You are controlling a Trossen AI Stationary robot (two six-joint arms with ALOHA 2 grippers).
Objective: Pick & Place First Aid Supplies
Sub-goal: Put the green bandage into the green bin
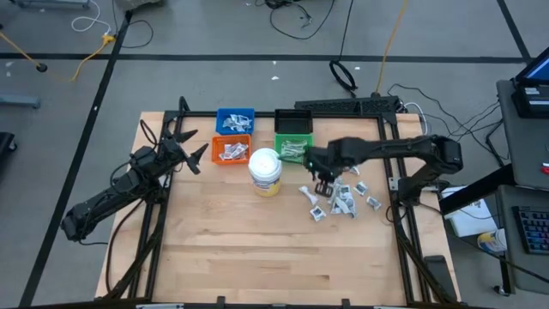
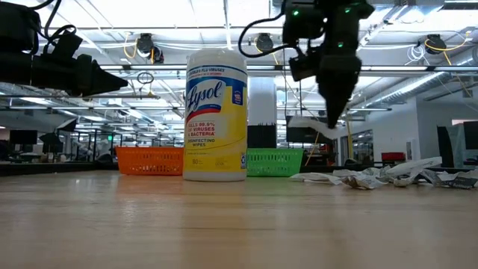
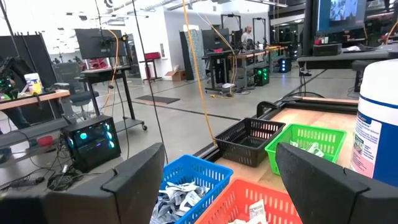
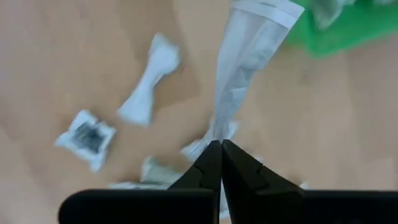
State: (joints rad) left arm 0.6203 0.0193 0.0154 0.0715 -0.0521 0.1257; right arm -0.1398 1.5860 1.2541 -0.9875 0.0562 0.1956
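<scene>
A loose heap of small white-and-grey first aid packets lies on the wooden table right of the white-lidded jar. My right gripper hangs above the heap's left edge, pointing down, shut on one long white wrapped strip. The low view shows the strip well above the table. More packets lie in the blue bin, orange bin and green bin. My left gripper waits open at the left, beside the orange bin. My right gripper pinches one end of the wrapped strip between its two fingertips, coming from above and pointing steeply down. The strip runs on from the fingertips toward the green bin, sticking out sideways in the low view, lifted clear of the table and the heap.
The black bin stands behind the green one at the table's far side. The tall jar stands just left of my right gripper. Bare wood fills the near half of the table.
</scene>
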